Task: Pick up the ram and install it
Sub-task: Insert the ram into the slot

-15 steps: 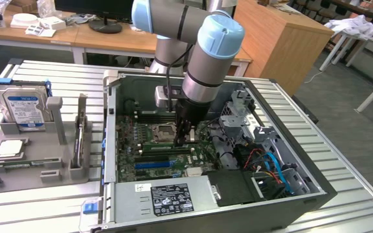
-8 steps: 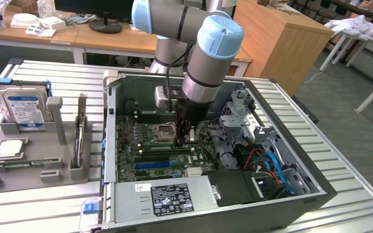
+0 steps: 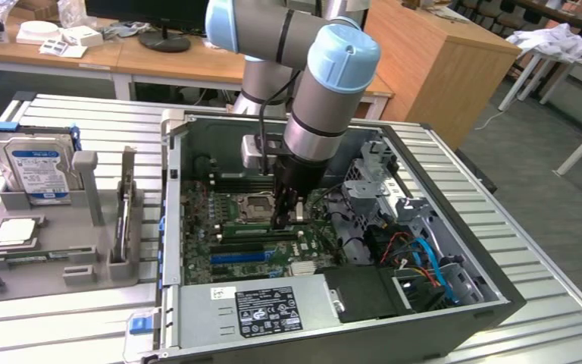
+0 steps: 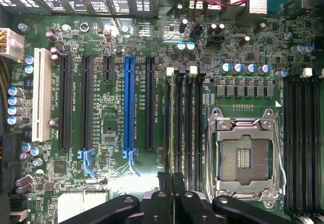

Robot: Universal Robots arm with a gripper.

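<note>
Arm reaching into the open computer case (image 3: 493, 303), gripper (image 3: 289, 218) hanging low over the memory slots (image 4: 178, 123).

The case is sitting on the slatted counter (image 3: 69, 326), and the gripper's tips are sitting right at the bank of memory slots just beside the empty CPU socket (image 3: 258, 203). In the wrist view the fingers (image 4: 166, 183) are pressing together over the end of one of those slots. The ram (image 3: 255, 226) is showing as a narrow green strip lying along the slots, running from the fingertips toward the exterior view's left. Whether the fingers are pinching it or only touching it cannot be told. A blue-labelled hard drive (image 3: 36, 163) is standing in a grey holder (image 3: 43, 239) on the counter, well apart at the exterior view's left.
</note>
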